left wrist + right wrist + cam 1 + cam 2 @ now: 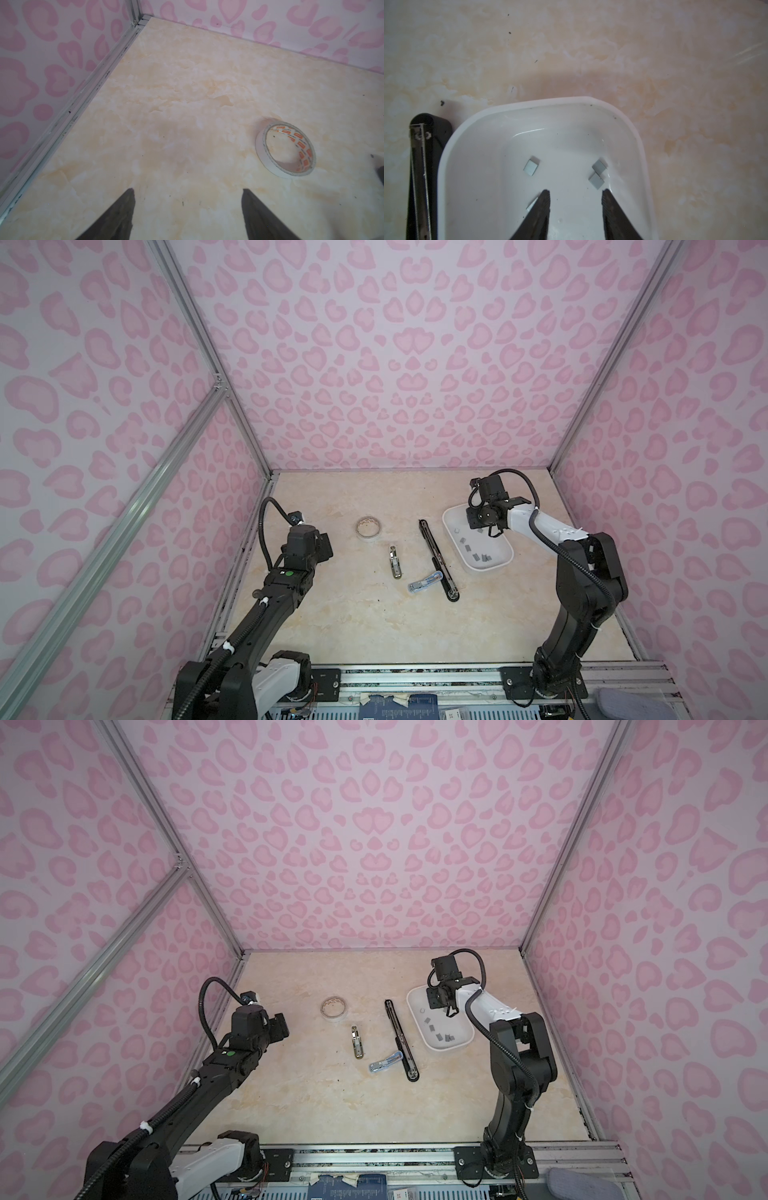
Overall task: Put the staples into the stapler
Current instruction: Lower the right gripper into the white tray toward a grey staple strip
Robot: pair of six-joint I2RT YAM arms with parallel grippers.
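Two grippers show their jaws apart with nothing between them. The right gripper [575, 193] hovers above the white tray [452, 145], its fingers either side of bare tray floor. Small grey staples [531, 168] lie loose on that floor: one strip just beside a finger and partly hidden by it, three more a little beyond the tips, two of those close together. Both top views show further strips toward the tray's near end. Just beside the tray lies the long black stapler [423, 166], its metal channel and spring showing. In both top views it runs along the tray's left side on the marbled table [374, 626], with a blue stapler [424, 583] at its near end, touching or nearly so, and a small metal stapler [395, 562] apart, further left. The left gripper [188, 191] hovers over bare table near the left wall, with a tape roll [285, 149] lying flat nearby.
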